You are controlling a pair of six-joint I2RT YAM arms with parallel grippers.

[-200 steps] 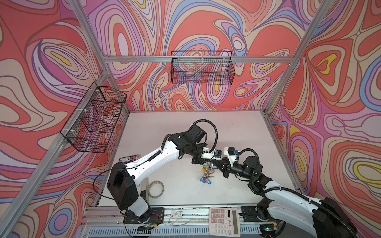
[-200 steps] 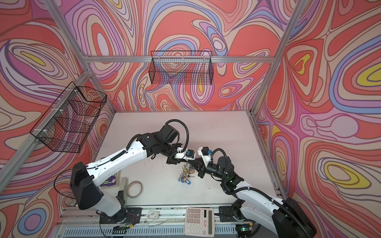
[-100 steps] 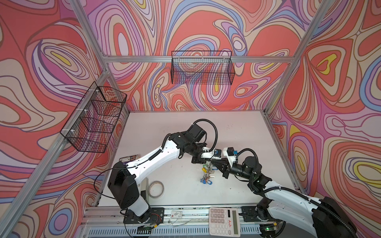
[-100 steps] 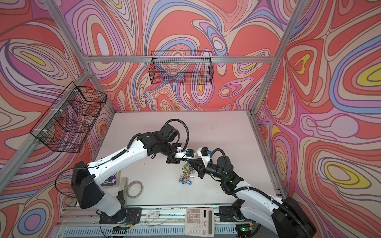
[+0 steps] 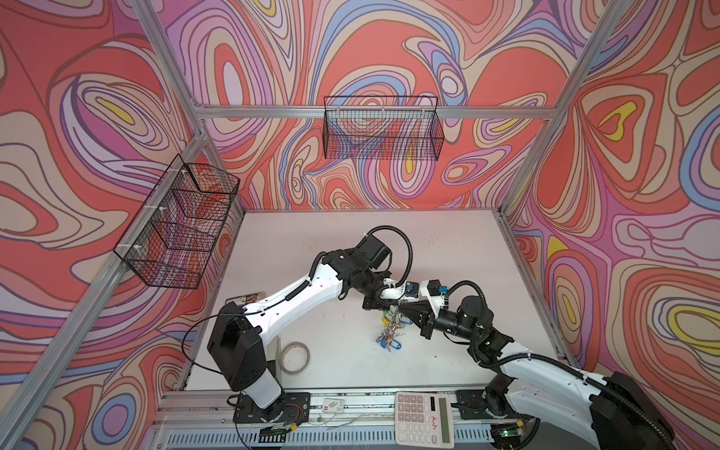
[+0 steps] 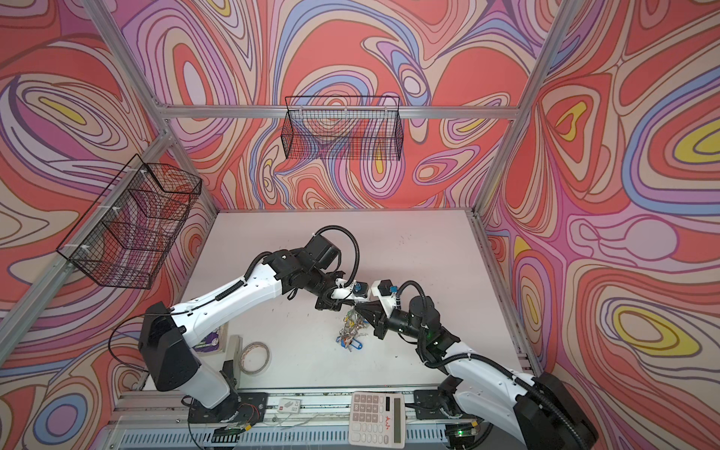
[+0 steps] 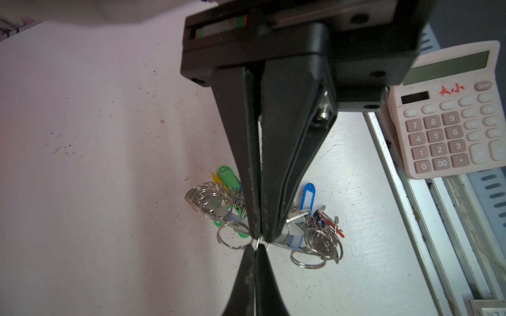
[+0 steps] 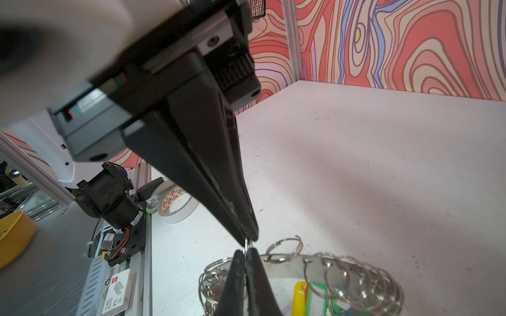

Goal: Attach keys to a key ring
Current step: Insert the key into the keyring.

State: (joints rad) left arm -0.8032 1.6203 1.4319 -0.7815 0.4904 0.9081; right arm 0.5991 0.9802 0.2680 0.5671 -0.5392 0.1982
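Note:
The key ring (image 8: 287, 262), a flat silver ring fringed with small split rings, hangs tilted over the table's middle. Keys (image 5: 390, 336) with blue, green and yellow tags dangle from it in both top views (image 6: 352, 334). My right gripper (image 8: 246, 251) is shut on its rim, right at one small split ring (image 8: 247, 243). My left gripper (image 7: 256, 245) meets it tip to tip and is shut on that same split ring (image 7: 259, 241). A green tag (image 7: 226, 175) and a blue tag (image 7: 308, 195) hang below. In a top view the tips of the left gripper (image 5: 392, 308) and right gripper (image 5: 400, 311) touch.
A beige tape roll (image 5: 295, 357) lies front left near the left arm's base. A pink calculator (image 5: 424, 417) sits on the front rail. Black wire baskets hang on the left wall (image 5: 177, 230) and the back wall (image 5: 383, 128). A small packet (image 5: 245, 300) lies at the table's left edge.
My left gripper's jaws have closed onto the small split ring. Both arms and the hanging keys have hardly moved.

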